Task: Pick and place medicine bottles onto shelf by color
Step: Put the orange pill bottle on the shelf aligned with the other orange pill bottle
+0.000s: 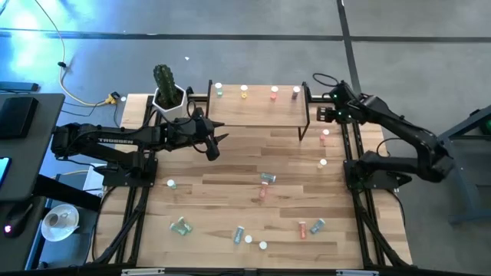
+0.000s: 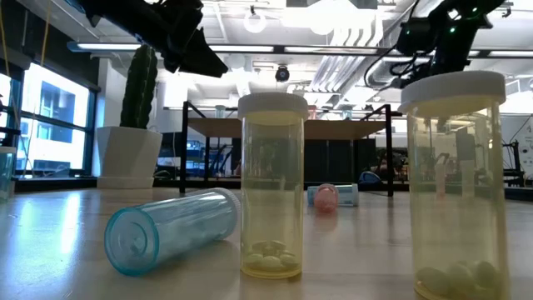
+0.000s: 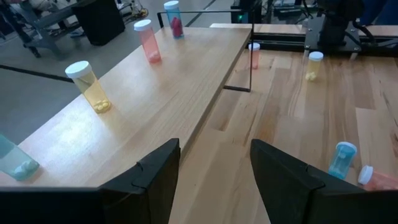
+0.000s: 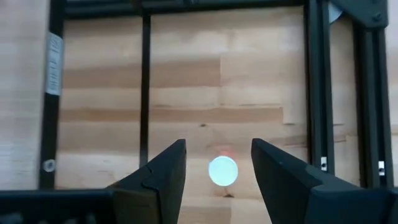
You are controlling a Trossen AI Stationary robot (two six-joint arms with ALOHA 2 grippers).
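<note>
The light-wood shelf [image 1: 257, 111] stands at the table's far side. On its top stand a teal bottle [image 3: 12, 158], a yellow one [image 3: 90, 87], a pink one [image 3: 148, 40] and a bluish one [image 3: 173, 17]. My left gripper [image 1: 217, 142] hovers open near the shelf's front left corner, with nothing between its fingers. My right gripper [image 1: 322, 115] is open and points down by the shelf's right end. An upright pink bottle [image 1: 325, 136] stands on the table below it, and its white cap [image 4: 222, 170] shows between the fingers, untouched. More medicine bottles lie or stand across the table.
An upright yellow bottle [image 1: 322, 162] stands near the pink one. Teal [image 1: 267, 178] and pink [image 1: 262, 193] bottles lie mid-table, and several more lie near the front edge [image 1: 240, 234]. A white pot with a cactus [image 1: 167, 92] stands left of the shelf. Black frame rails [image 1: 357, 169] run along both sides.
</note>
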